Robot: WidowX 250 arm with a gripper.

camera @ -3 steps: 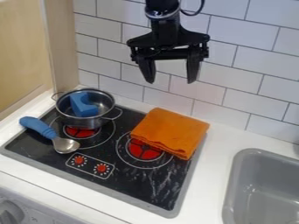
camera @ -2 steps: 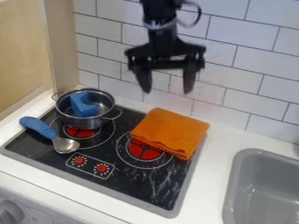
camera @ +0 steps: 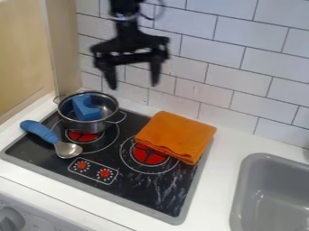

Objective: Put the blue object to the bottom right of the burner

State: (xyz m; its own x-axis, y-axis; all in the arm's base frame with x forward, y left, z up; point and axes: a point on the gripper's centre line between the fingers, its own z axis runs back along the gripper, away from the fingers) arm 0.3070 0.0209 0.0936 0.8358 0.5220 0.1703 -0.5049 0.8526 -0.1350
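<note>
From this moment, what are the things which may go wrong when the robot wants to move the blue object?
The blue block sits inside the pot, so the open pincer might bump the pot or drag it along. The spoon has a blue handle and might be taken for the blue object. The orange cloth partly covers the right burner, so a block placed near there might land on the cloth.

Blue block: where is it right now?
In the camera view, the blue block sits inside the metal pot at the stove's back left, with the blue-handled spoon just in front of the pot.
</note>
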